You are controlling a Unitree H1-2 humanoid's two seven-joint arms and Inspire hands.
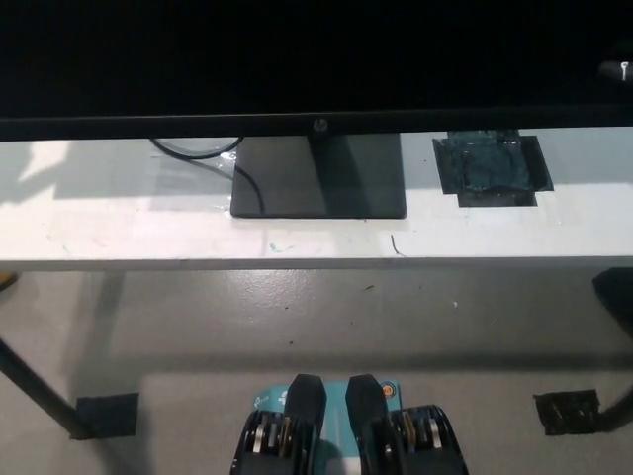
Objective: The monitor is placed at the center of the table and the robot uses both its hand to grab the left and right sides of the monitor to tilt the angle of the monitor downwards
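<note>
The black monitor [297,59] fills the top of the head view, its dark screen facing me and its lower bezel running across the picture. Its flat black base [318,178] stands on the white table [119,233]. At the screen's right edge a small dark shape with a white mark shows, likely part of my right hand [615,70]. Too little of it shows to tell how the fingers stand. My white left hand is out of view; only a faint shadow falls on the table's left end.
A black cable [203,153] loops behind the base. A patch of dark tape [492,168] sits on the table to the right. Below, grey floor with a black table leg [30,388] and tape patches [566,411].
</note>
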